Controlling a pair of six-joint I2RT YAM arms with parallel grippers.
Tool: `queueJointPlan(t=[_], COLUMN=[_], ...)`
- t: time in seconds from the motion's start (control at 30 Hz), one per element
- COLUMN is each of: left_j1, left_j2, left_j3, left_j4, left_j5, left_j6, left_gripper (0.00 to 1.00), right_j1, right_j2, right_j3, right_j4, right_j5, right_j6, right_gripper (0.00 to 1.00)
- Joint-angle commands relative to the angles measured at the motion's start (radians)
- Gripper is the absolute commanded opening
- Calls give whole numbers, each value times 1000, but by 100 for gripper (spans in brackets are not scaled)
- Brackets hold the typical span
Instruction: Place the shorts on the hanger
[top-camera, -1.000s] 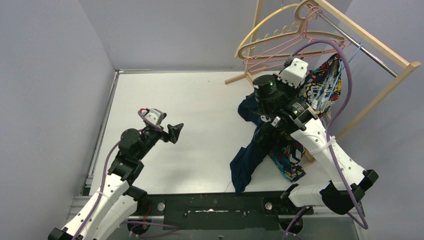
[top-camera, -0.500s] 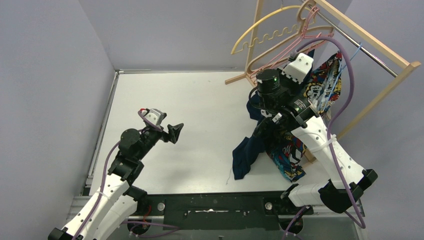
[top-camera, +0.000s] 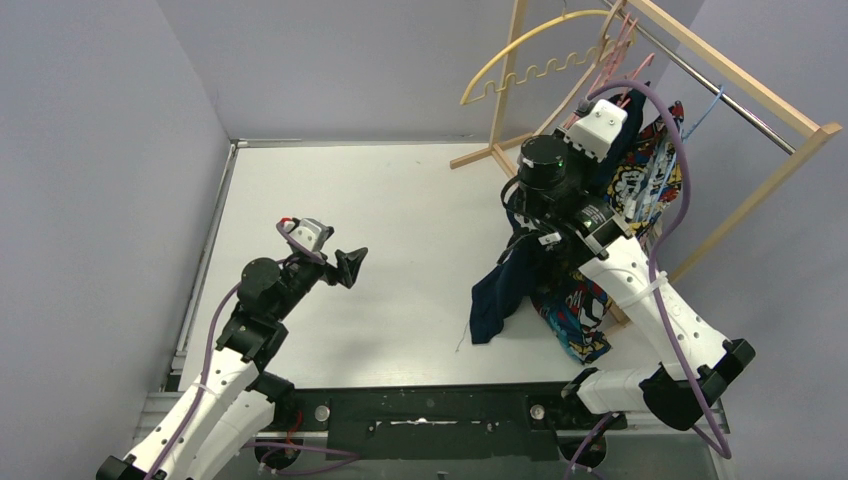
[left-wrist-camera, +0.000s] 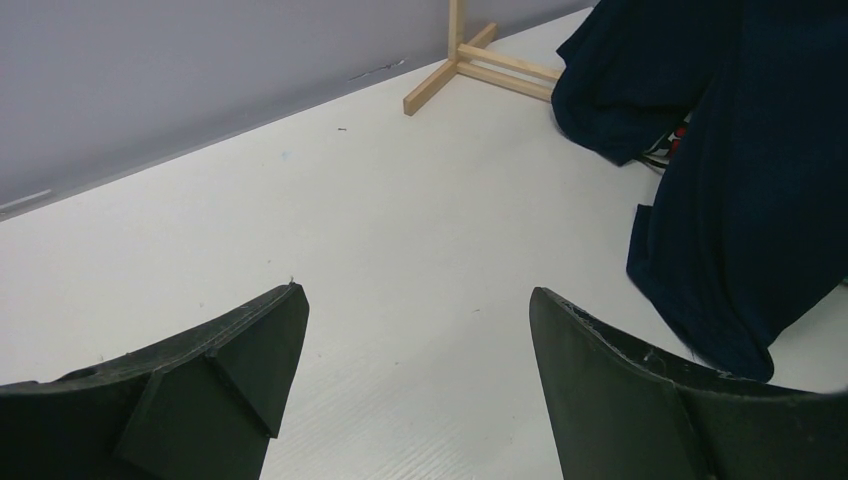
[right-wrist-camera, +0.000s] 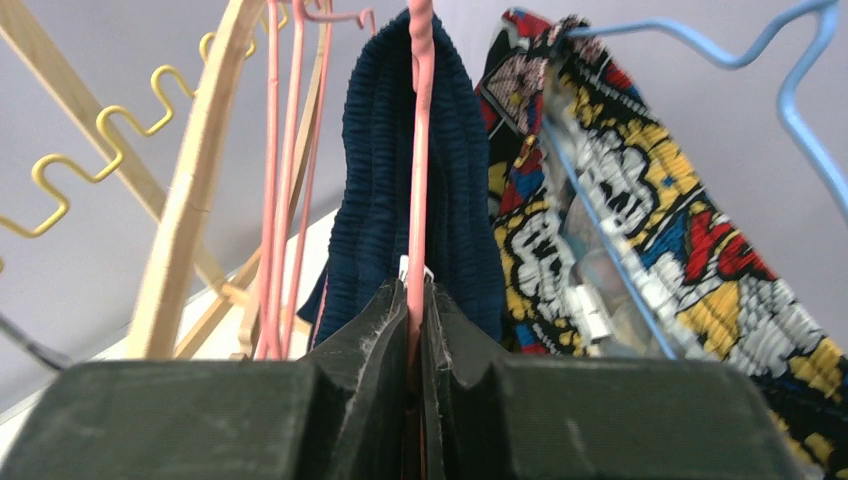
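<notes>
My right gripper (right-wrist-camera: 412, 300) is shut on a bar of the thin pink hanger (right-wrist-camera: 418, 150). It holds the hanger up at the wooden rack. The dark navy shorts (right-wrist-camera: 375, 170) are draped over that bar on both sides. In the top view the shorts (top-camera: 505, 285) hang down from under my right wrist, and their lower end reaches the table. The pink hanger (top-camera: 622, 45) shows near the rail. My left gripper (top-camera: 352, 265) is open and empty, well above the table at the left, also in its wrist view (left-wrist-camera: 415, 300). The shorts (left-wrist-camera: 750, 180) lie to its right.
A comic-print garment (top-camera: 640, 175) hangs on a blue hanger (right-wrist-camera: 700, 40) just right of the shorts. A yellow notched hanger (top-camera: 530, 65) and a tan hanger (right-wrist-camera: 200, 170) hang on the wooden rack (top-camera: 740, 85) at the back right. More print fabric (top-camera: 580, 330) lies on the table.
My right gripper has risen toward the rack rail with the pink hanger. The shorts have been drawn up and partly off the table. The yellow hanger has swung. The left arm has not moved.
</notes>
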Motion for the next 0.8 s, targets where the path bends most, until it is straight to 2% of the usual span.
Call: queueJointPlan(t=[0.0,0.17,0.3,0.43,0.77], left_j1=[6,7,7,7,8], left_j2=[-12,-9,-4,-1,6], left_j3=[3,1,1,1,4], left_j4=[64,64,66,66,69], left_j5=[14,16,17,20,26], left_j6=[16,17,16,15,16], left_gripper=[82,82,82,82,82], right_j1=[-25,-65,-85,-151,-203], right_j2=[-41,-24,4,9,5], right_j3=[-16,-7,44,74,39], right_j4=[381,369,243,131,110], right_j5=[100,80,69,-9,-91], right_j6=[-270,-263,-168,-71,-23], right_gripper=[0,0,0,0,0])
